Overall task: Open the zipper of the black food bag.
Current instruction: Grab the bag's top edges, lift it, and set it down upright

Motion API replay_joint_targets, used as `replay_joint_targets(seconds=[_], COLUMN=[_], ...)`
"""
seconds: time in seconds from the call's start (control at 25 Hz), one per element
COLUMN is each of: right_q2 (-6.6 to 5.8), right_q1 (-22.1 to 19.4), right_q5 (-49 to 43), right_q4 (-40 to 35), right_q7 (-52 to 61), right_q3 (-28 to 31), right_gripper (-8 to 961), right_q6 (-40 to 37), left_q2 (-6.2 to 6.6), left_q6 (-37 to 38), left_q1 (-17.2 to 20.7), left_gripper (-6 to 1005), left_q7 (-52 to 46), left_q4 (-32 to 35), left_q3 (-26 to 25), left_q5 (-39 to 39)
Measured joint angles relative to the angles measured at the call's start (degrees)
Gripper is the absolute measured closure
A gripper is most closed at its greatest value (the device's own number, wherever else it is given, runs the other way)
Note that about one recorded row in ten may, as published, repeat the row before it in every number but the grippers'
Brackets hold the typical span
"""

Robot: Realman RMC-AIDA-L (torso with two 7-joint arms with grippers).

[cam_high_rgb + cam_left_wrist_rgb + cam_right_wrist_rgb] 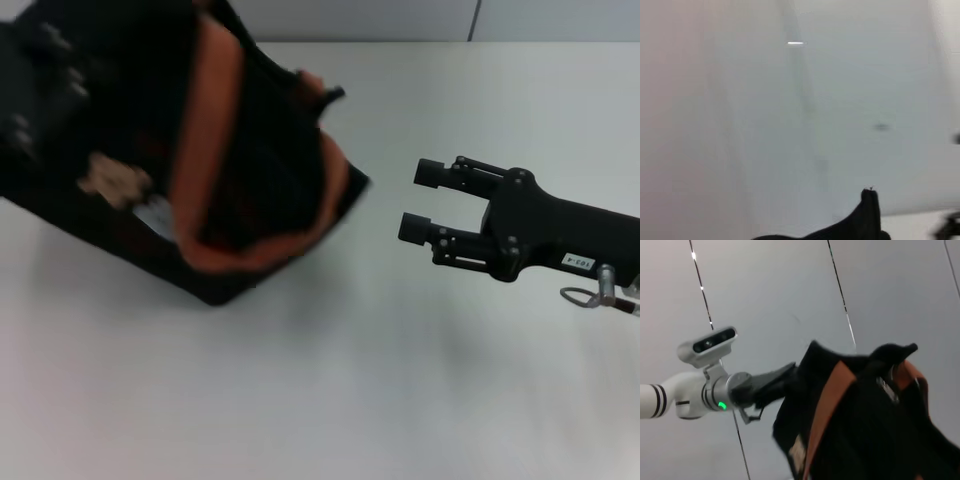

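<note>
1. You see the black food bag (250, 170): boxy dark fabric, orange-brown strap handles (210, 110) looping over it, a tan bear patch (115, 183) on its front.
2. It is held tilted in the air over the left of the white tabletop (330, 390).
3. Your right hand (425, 202) hovers open just right of the bag, not touching it.
4. Your left hand (772, 382) grips the bag's far side and holds it up.
5. The zipper cannot be made out.
</note>
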Motion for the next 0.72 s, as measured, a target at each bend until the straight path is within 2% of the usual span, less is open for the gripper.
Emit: replay_joint_targets(seconds=[0.12, 0.16, 0.28, 0.56, 0.72], right_q2=[0.00, 0.00, 0.04, -0.01, 0.03], right_q1=[-0.4, -0.9, -1.5, -5.4, -5.9], right_q5=[0.8, 1.9, 3.2, 12.5, 13.5], right_q4=[1.2, 1.5, 1.7, 3.6, 4.6], right_q7=[-2.3, -3.6, -4.7, -11.0, -14.7], right_q3=[0.2, 0.2, 0.2, 0.1, 0.1], right_gripper=[205, 205, 207, 210, 212], right_q6=[0.0, 0.0, 0.4, 1.4, 2.2], left_q2=[-1.59, -3.04, -3.78, -3.98, -4.00], left_q6=[0.6, -0.1, -0.5, -0.8, -0.8], left_q1=[0.3, 0.2, 0.0, -1.5, -2.4], left_gripper=[898, 898, 897, 897, 897], left_q7=[2.2, 4.7, 5.9, 7.2, 7.8], left_q4=[0.9, 0.9, 0.3, -3.0, -4.7], left_q3=[4.3, 6.0, 6.7, 8.7, 8.7], left_q5=[1.1, 3.2, 4.4, 3.2, 2.7])
